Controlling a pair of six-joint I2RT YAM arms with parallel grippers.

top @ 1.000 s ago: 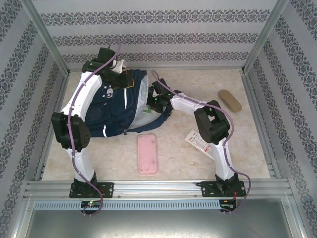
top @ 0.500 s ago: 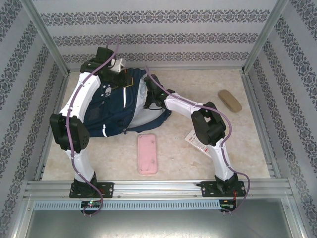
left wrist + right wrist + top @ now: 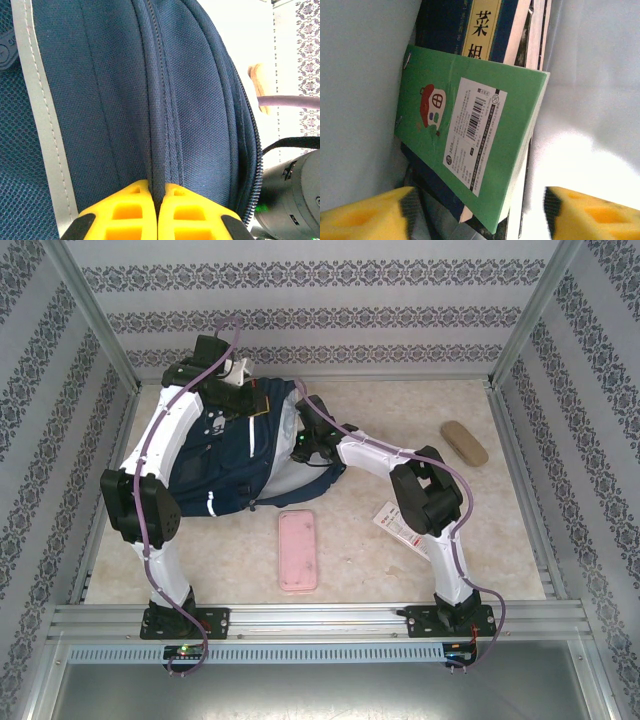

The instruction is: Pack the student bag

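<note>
Left fingers (image 3: pixel 152 200) pinch tight on a seam of the navy student bag (image 3: pixel 200 100). Right fingers (image 3: pixel 370 212) stand wide apart, empty, facing a green notebook (image 3: pixel 512 100) inside.

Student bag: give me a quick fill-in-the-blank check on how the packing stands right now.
1. The left hand is pinched ___ on a seam of the navy blue fabric backpack.
2. The flat rectangular notebook with a house picture, ahead of the open right hand, has a ___ cover.
3. The flat rectangular case on the beige table outside the backpack is ___.
Missing words: shut; green; pink.
</note>
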